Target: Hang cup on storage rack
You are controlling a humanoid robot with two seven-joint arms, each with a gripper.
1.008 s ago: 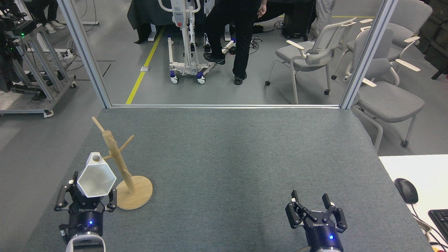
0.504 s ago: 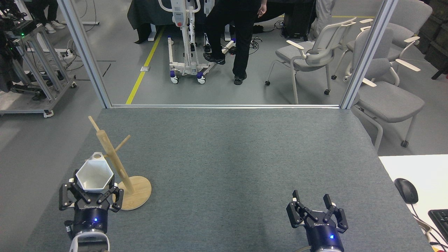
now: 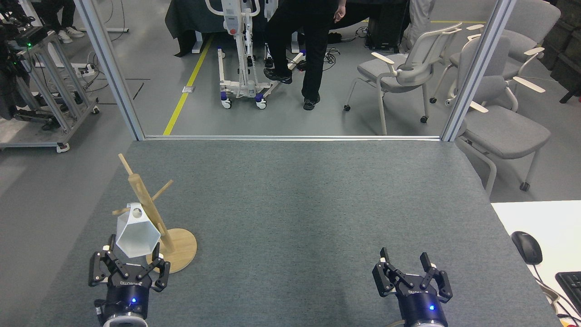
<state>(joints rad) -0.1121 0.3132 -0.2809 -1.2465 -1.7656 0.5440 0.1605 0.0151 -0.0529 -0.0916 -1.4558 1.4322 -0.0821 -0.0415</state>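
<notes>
The white faceted cup (image 3: 136,232) hangs from the storage rack (image 3: 150,209), a light wooden mug tree at the left of the grey table. A low peg passes through the cup's handle hole, and the cup's wide rim points down toward me. My left gripper (image 3: 131,262) sits just below the cup, open, with its fingers spread to either side of the rim; whether they touch the rim I cannot tell. My right gripper (image 3: 404,259) rests open and empty near the front right of the table.
The rack's round base (image 3: 184,250) lies just right of my left gripper. A white desk with a black mouse (image 3: 526,246) and a keyboard corner adjoins the table's right edge. Beyond the far edge stand a person's legs (image 3: 313,54), chairs (image 3: 408,68) and a wheeled frame.
My left gripper has drawn back toward me and opened. The cup has gone from rim toward me in its grip to hanging on the peg. The right arm has stayed put.
</notes>
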